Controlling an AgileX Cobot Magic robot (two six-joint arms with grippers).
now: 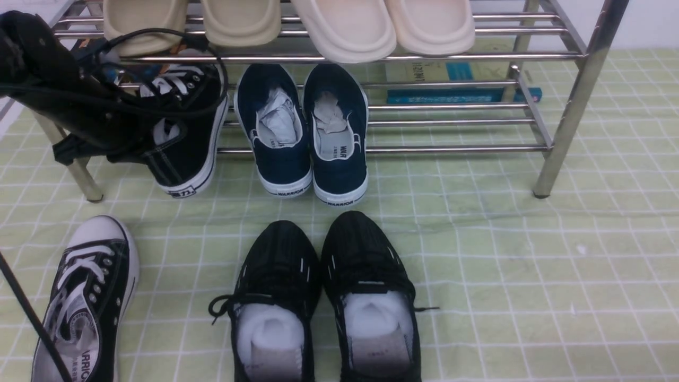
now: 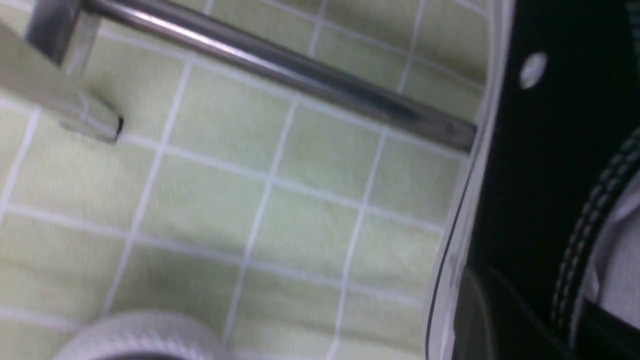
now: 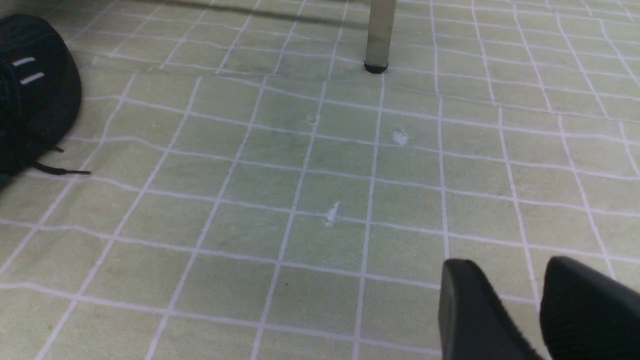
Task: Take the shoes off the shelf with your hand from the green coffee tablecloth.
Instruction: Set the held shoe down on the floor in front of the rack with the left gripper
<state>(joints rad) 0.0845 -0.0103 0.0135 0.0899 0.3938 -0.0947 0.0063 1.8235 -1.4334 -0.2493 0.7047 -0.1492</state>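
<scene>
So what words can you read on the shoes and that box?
"WARRIOR": heel of the left navy slip-on shoe.
"WARRIOR": heel of the right navy slip-on shoe.
"WAR": that right shoe's insole, the rest hidden.
"ARRIO": insole of the black canvas sneaker on the tablecloth, cut off.
Too blurred to read: the heel tag of the black canvas sneaker on the shelf, and the print on the box behind it.

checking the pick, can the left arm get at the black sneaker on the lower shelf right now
Probably yes: the left gripper looks shut on the black sneaker at its collar on the shelf, nothing between them.
</scene>
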